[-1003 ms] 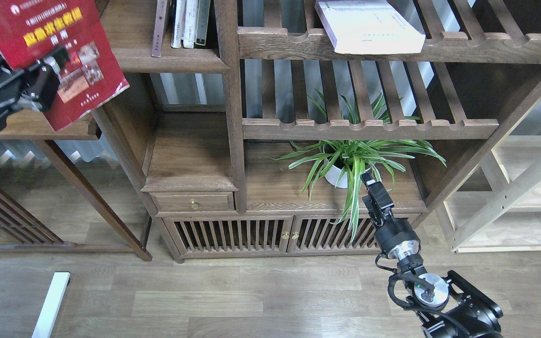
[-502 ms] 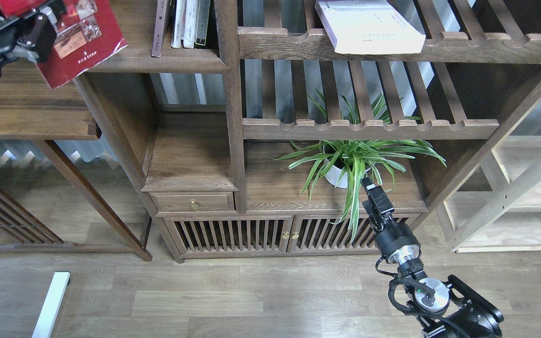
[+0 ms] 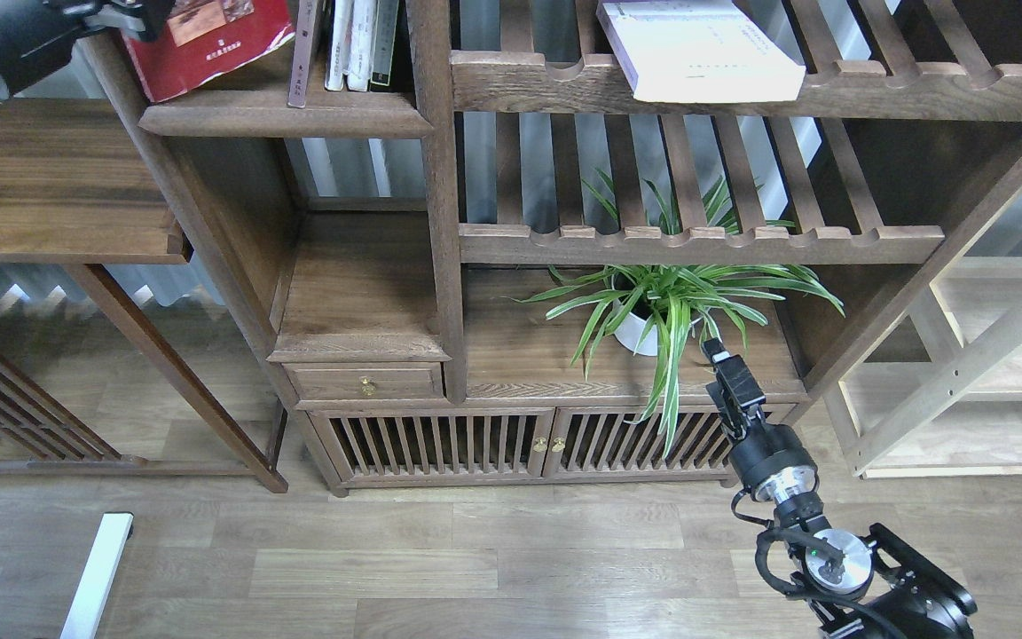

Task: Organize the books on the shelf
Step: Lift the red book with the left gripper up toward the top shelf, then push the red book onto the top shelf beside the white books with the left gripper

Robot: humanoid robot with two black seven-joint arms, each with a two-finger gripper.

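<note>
The red book (image 3: 209, 40) lies tilted over the left part of the dark-walnut shelf (image 3: 285, 117) at the top left, its lower edge on or just above the board. My left gripper (image 3: 125, 9) is at the book's left edge, shut on it and partly cut off by the top of the view. A brown spine (image 3: 302, 53) and thin white and black spines (image 3: 356, 44) stand at the shelf's right end. The white-lavender paperback (image 3: 697, 49) lies flat on the slatted shelf at the top right. My right gripper (image 3: 717, 353) hangs low by the plant, holding nothing, its fingers too dark to tell apart.
A potted spider plant (image 3: 666, 306) stands on the cabinet top just behind my right gripper. A dark side table (image 3: 58, 209) stands at the left. A lighter wooden rack (image 3: 981, 355) stands at the right. A white bar (image 3: 98, 572) lies on the floor.
My left gripper has carried the red book up and to the right, from in front of the side table onto the top left shelf. My right arm has shifted slightly right.
</note>
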